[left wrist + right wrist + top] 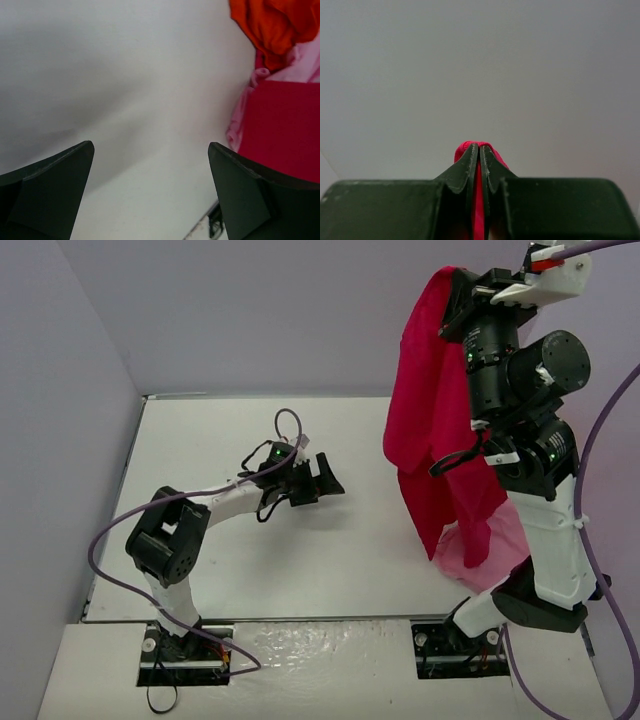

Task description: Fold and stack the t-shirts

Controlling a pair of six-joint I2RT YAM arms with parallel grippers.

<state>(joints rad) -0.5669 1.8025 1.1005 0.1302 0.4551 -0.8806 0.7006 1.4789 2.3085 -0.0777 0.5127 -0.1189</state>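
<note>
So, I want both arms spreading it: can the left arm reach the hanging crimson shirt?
Probably yes: the left hand is open and empty, with only bare table between it and the crimson shirt the right hand holds up.

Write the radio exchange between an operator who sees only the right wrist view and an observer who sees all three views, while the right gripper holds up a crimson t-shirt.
Operator: My right gripper is shut on a soft crimson cloth t-shirt. What lies below it?
Observer: A light pink cloth t-shirt, crumpled on the white table under the crimson one's lower end.
Operator: Is the left gripper free?
Observer: Yes, it stands open and empty over bare table, left of the shirts.
</note>
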